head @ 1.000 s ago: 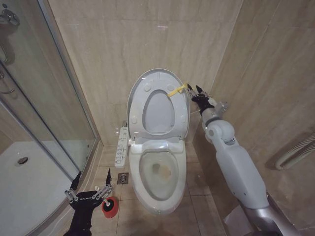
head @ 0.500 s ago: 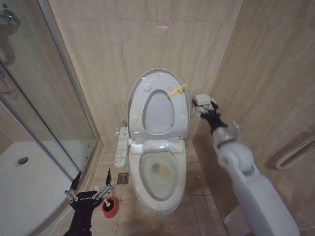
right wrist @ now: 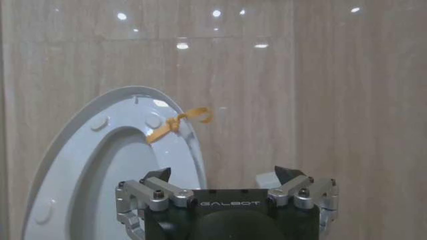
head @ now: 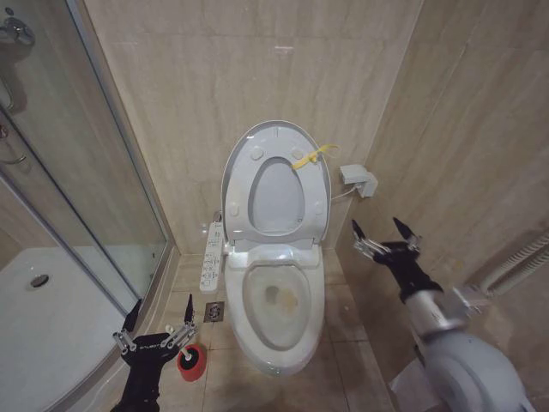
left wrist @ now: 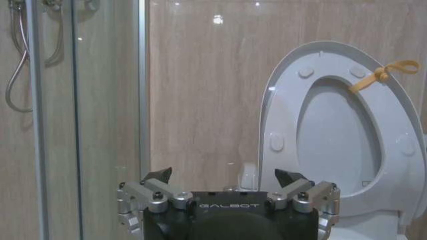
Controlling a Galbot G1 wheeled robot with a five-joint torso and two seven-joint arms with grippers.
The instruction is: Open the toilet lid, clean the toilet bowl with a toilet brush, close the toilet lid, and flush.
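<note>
Head view shows the large glossy white oval plastic toilet lid (head: 276,184) standing upright against the beige tiled wall (head: 223,77), its long axis running up and down, round bumpers facing out and a small yellow ribbon tag (head: 310,157) knotted at its upper right edge. Below it the white elongated ceramic toilet bowl (head: 276,322) lies open, its long axis pointing toward the robot, with a yellowish-brown stain inside. The right gripper (head: 383,237) hangs empty beside the bowl, apart from the lid, jaws spread wide. The left gripper (head: 159,331) hovers low at the bowl's left, jaws wide, just above a round red holder cup (head: 192,362); the toilet brush itself stands in it, its white handle partly in view.
</note>
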